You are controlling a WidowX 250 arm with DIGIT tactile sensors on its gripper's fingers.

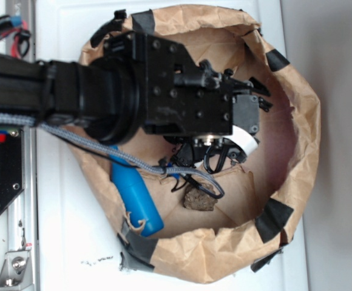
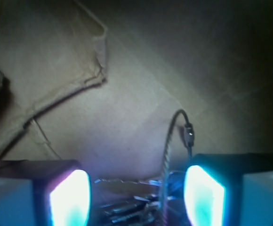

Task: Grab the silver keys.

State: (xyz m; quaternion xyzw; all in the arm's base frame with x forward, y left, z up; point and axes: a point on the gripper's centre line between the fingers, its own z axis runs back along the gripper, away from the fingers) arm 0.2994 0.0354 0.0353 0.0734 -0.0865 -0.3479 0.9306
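The brown paper bag (image 1: pixel 297 151), rolled down and patched with black tape, lay open on a white surface (image 1: pixel 60 242) and took up most of the exterior view. The black arm (image 1: pixel 73 91) reached in from the left and hid much of the bag's floor. Beneath it a blue cylinder (image 1: pixel 136 197) leaned against the bag's lower-left wall, its upper end covered by a braided grey cable (image 1: pixel 103 148). A small rough brown lump (image 1: pixel 199 200) sat near it on the floor; what it was could not be made out.

In the wrist view the gripper (image 2: pixel 136 197) stood with its jaws parted, the two glowing pads (image 2: pixel 69 197) well apart. The silver keys (image 2: pixel 132 205) lay between them at the bottom edge, dim and partly cut off, their wire ring (image 2: pixel 174 136) looping up over the paper. In the exterior view the keys were hidden beneath the gripper body.
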